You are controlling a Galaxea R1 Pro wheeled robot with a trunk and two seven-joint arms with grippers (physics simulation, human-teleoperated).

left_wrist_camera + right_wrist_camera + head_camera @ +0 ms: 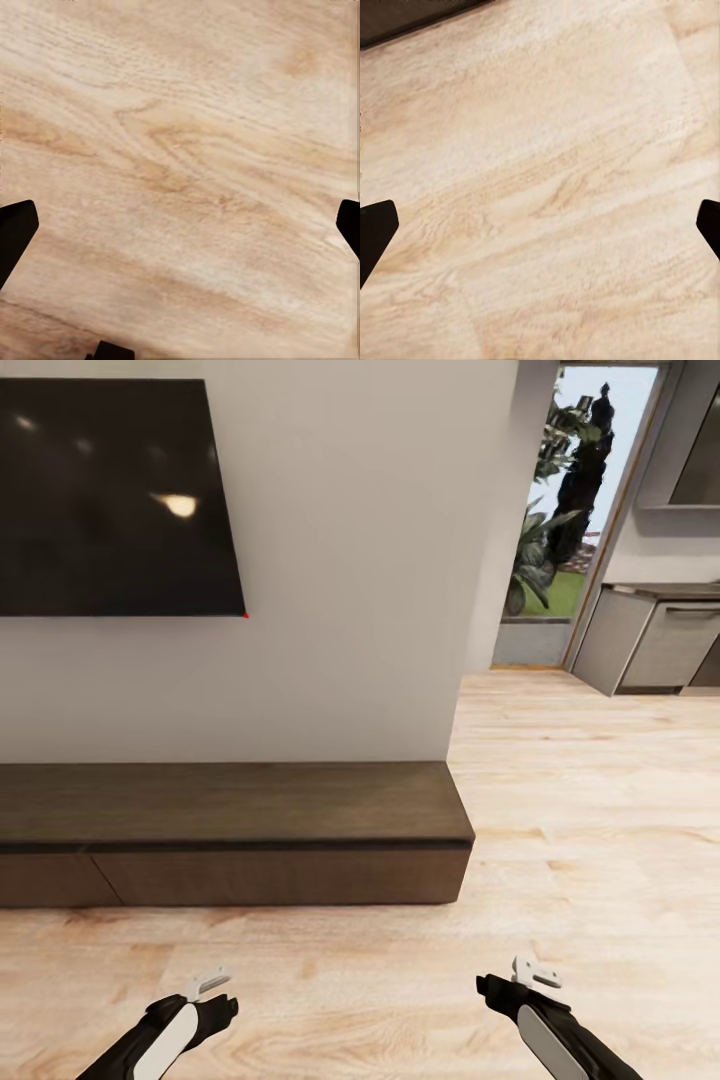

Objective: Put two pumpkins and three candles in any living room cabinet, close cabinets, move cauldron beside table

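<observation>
Head view: the cabinet (235,830), a long, low dark-brown wood unit with flat handle-less fronts, stands against the white wall (350,560), its fronts flush and its top bare. Above the cabinet's left part a black television (110,495) hangs on that wall. Past the cabinet's right end the light wood floor (580,790) runs toward a glass door (570,510) with greenery outside and grey kitchen units (655,635) beside it. Nearer the camera than the cabinet, the left gripper (215,995) and the right gripper (520,980) hang above the floor, apart from the cabinet. In each wrist view the black fingertips (15,232) (375,232) sit at opposite edges with floor between, so both claws are spread and hold nothing.
</observation>
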